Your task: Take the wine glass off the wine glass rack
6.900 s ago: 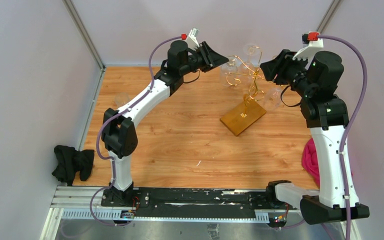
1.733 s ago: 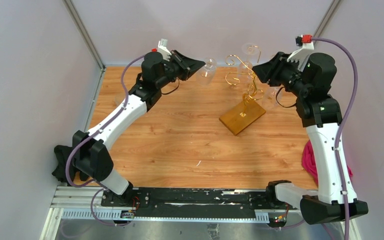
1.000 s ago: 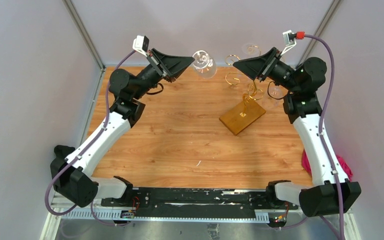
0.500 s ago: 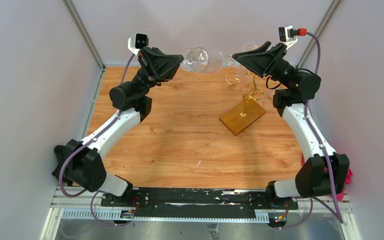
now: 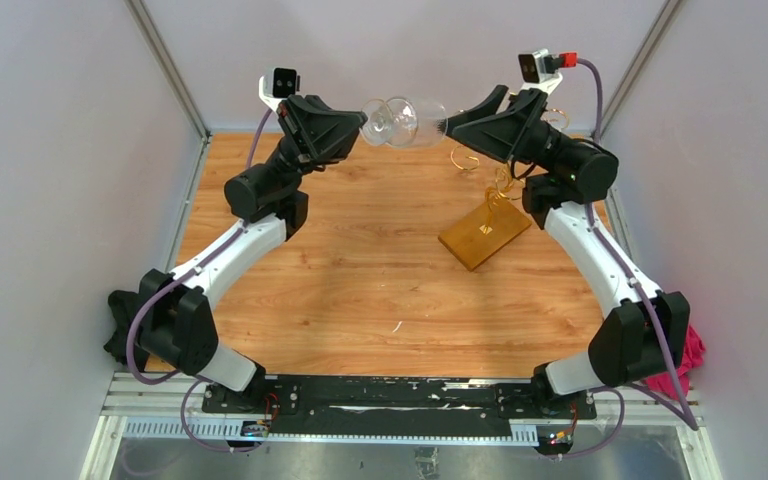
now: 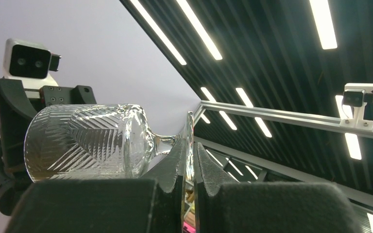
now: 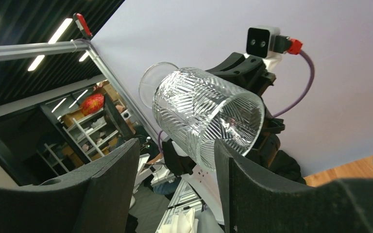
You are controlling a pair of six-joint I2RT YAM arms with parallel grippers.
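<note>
The wine glass (image 5: 405,120) is clear, with a ribbed bowl, and is held sideways high above the table. My left gripper (image 5: 360,125) is shut on its flat foot (image 6: 190,141), which stands edge-on between the pads; the bowl (image 6: 87,141) points away to the left in that view. My right gripper (image 5: 455,125) is open and faces the bowl's rim (image 7: 209,116); its right finger (image 7: 223,160) is close beside the bowl. The wine glass rack (image 5: 505,180), gold wire on an amber base (image 5: 485,235), stands on the table below the right arm, partly hidden.
A black cloth (image 5: 140,325) lies at the table's left edge and a pink cloth (image 5: 690,350) at the right edge. Pale walls and metal frame posts enclose the wooden table (image 5: 380,290).
My left gripper has carried the glass away from the rack, then up and left. My right gripper has risen and moved left until its open fingers are at the bowl.
</note>
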